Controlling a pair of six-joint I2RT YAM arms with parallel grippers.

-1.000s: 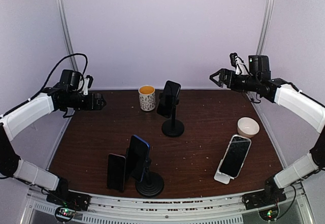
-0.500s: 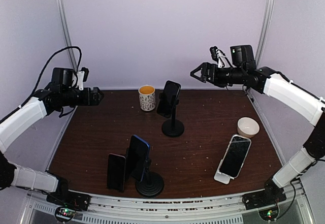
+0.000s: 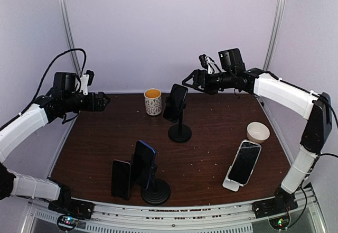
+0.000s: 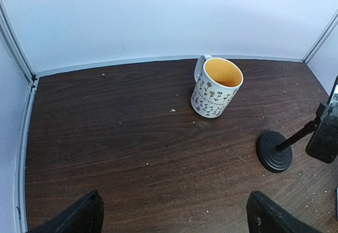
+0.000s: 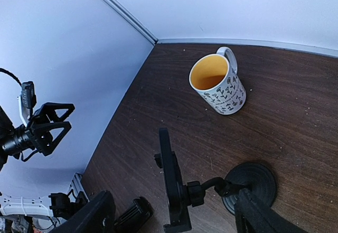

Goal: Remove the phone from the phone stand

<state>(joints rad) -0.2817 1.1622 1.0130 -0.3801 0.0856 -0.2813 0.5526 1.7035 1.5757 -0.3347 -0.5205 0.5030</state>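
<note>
High overview, wrists share mug (image 4: pixel 214 98), phone stand (image 4: pixel 274 158)

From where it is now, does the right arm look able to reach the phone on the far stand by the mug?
Probably yes. The right gripper hovers above the phone, fingers apart, with nothing in between; the mug stands clear to the side.

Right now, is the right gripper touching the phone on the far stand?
Apart. The right wrist view shows the phone between the right gripper's open jaws, with clear gaps on both sides.

Black phone (image 3: pixel 177 99), floral white mug (image 4: pixel 217 87) (yellow inside).
</note>
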